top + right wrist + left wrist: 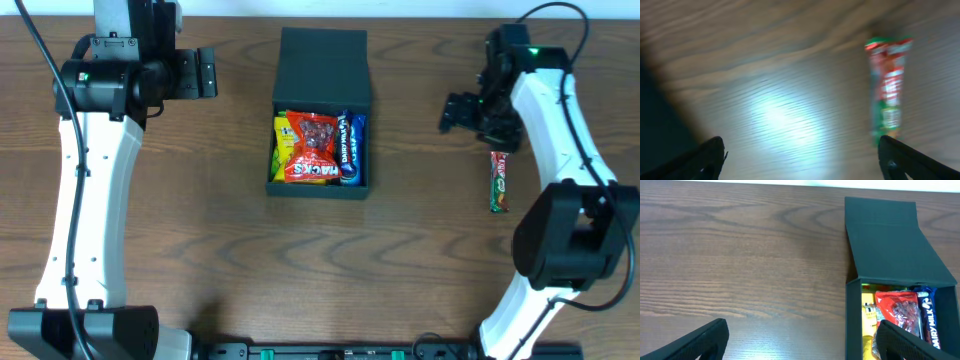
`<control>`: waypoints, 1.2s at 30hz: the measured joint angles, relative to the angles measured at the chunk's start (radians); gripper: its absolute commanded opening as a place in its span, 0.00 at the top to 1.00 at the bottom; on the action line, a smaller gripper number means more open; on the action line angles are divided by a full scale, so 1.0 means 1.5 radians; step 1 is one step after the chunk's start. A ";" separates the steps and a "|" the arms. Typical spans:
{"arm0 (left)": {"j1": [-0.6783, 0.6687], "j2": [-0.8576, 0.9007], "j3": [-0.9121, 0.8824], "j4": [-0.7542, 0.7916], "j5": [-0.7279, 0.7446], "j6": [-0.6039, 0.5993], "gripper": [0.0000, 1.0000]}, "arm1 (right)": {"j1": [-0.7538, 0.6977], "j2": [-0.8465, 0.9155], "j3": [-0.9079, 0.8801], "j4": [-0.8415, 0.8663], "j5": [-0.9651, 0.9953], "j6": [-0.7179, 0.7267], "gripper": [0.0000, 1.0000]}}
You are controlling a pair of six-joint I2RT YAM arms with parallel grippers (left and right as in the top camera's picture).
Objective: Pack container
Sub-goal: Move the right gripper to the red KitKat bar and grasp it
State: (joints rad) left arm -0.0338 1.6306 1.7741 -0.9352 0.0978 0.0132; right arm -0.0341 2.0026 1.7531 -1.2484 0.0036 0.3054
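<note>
Overhead puts the container (318, 190) in the middle of the bench (200, 250), its hinged lid (323, 65) lying open on the side away from the arm bases. Inside the container I can see a yellow packet (281, 145), a red snack packet (312, 148) and a blue Dairy Milk bar (350, 150) side by side.

One red-and-green stick packet (498, 182) lies well to the right of the container. The right tool (455, 112) hangs between the two with its fingers spread and nothing in them. The left tool (205, 73), left of the container and level with the lid, is also spread and empty.

I take the stick to be the last item. The right wrist view is smeared, so I would not trust my aim there. The stick is thin and flat on the wood, and a slightly off pinch could skid it away. The container looks nearly full, so the stick may ride on top and stop the lid closing. Pushing the lid could also shove the light cardboard.
</note>
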 measured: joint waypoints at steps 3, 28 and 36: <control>0.000 0.000 0.000 0.001 0.000 0.004 0.05 | -0.023 0.000 -0.002 0.016 0.050 -0.064 0.01; 0.000 0.000 0.000 0.017 0.000 0.007 0.05 | -0.145 -0.001 -0.224 0.212 0.020 -0.265 0.32; 0.000 0.000 0.000 0.017 0.000 0.007 0.05 | -0.145 -0.001 -0.251 0.241 0.026 -0.255 0.44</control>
State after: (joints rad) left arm -0.0338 1.6306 1.7741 -0.9092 0.0978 0.0235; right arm -0.2512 2.0018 1.3769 -0.8875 0.0425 -0.0765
